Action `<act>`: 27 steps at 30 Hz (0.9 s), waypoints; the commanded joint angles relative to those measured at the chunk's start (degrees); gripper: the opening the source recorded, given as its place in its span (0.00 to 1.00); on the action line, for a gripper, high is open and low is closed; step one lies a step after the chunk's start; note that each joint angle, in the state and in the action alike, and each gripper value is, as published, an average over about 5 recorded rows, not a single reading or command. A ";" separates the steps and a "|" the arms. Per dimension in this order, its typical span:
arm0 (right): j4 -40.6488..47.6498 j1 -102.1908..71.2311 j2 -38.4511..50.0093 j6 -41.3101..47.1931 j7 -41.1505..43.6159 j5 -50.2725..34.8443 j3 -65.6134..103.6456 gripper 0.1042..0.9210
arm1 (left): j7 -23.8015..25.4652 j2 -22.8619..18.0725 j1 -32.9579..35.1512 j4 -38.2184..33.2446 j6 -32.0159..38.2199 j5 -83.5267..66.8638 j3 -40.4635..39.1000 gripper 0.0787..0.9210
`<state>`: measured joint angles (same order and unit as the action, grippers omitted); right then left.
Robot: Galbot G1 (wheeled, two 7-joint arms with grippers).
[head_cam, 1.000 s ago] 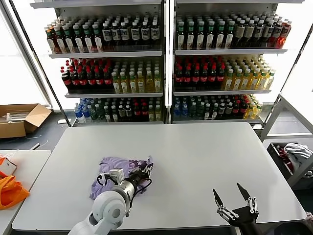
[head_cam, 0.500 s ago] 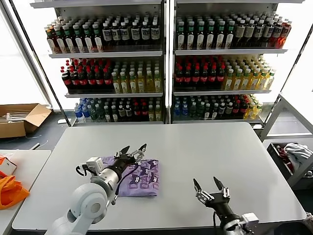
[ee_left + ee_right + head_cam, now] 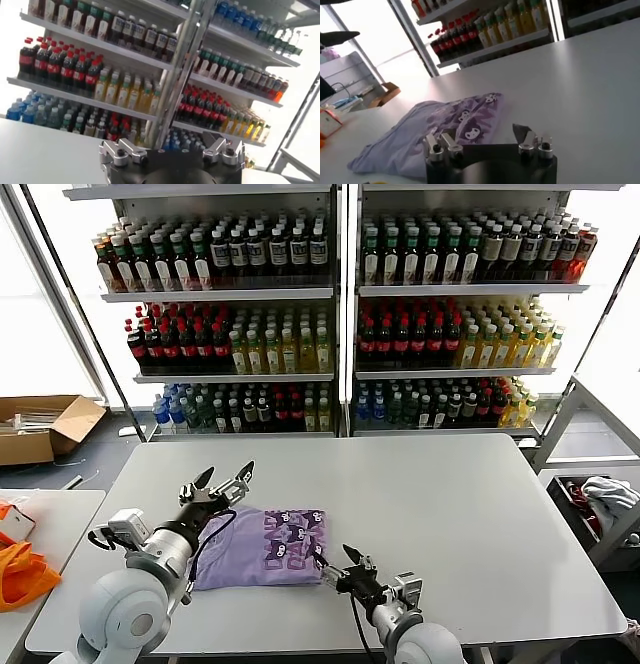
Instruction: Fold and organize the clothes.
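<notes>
Lavender T-shirt (image 3: 262, 547) lies on the grey table (image 3: 450, 504), near its front edge and left of its centre, folded to a rough rectangle with the dark purple-and-white print facing up on the right half. Fabric looks thin and limp: my guess is it weighs almost nothing, sags off any single grip point and drags rather than slides cleanly. Best hold is a pinch on a doubled edge or corner, not the flat middle.

Head view: left gripper (image 3: 218, 482) hangs above the shirt's far left corner, jaws spread wide, nothing in them. Right gripper (image 3: 338, 566) sits low, just beside the shirt's near right corner, fingers parted, holding nothing; contact with the cloth I can't confirm. Behind the table, metal shelves (image 3: 340, 294) of glossy bottles. Orange fabric (image 3: 18, 576) on a side table left of it, cardboard box (image 3: 40, 426) on the floor beyond.

Left wrist view: only metal finger bases, and the bottle shelves beyond; shirt not visible.

Right wrist view: shirt (image 3: 435, 135) lies in soft wrinkles just ahead of the right gripper's parted fingers (image 3: 522, 135), hem slightly lifted off the smooth matte table (image 3: 580, 90).
</notes>
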<state>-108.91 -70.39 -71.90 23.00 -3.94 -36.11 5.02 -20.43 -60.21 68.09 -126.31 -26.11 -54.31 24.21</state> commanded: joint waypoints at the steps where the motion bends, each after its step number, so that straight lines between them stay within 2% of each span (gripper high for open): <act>1: 4.98 6.90 -0.07 2.97 -1.60 -4.08 -7.29 0.72 | 0.79 0.39 3.06 -2.25 0.33 0.52 3.64 0.88; 10: 3.03 4.48 -0.65 2.08 -1.65 -2.66 -4.94 0.40 | 0.60 1.04 2.96 -2.38 0.31 0.14 3.22 0.88; 19: -1.00 -0.28 2.76 1.94 -0.03 1.60 0.81 0.08 | 0.60 1.01 2.20 -1.68 0.36 -0.24 2.65 0.88; 22: -4.01 -2.93 4.92 1.79 0.61 2.43 4.21 0.02 | 0.63 0.81 2.10 -1.70 0.37 -0.25 2.37 0.88; 27: -8.36 -9.22 10.02 0.55 1.88 4.02 11.50 0.01 | 0.70 0.70 2.19 -1.78 0.38 -0.26 2.18 0.88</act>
<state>-110.59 -71.14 -68.64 24.56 -3.53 -35.01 6.17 -19.86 -59.56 70.01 -127.91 -25.78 -54.56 26.41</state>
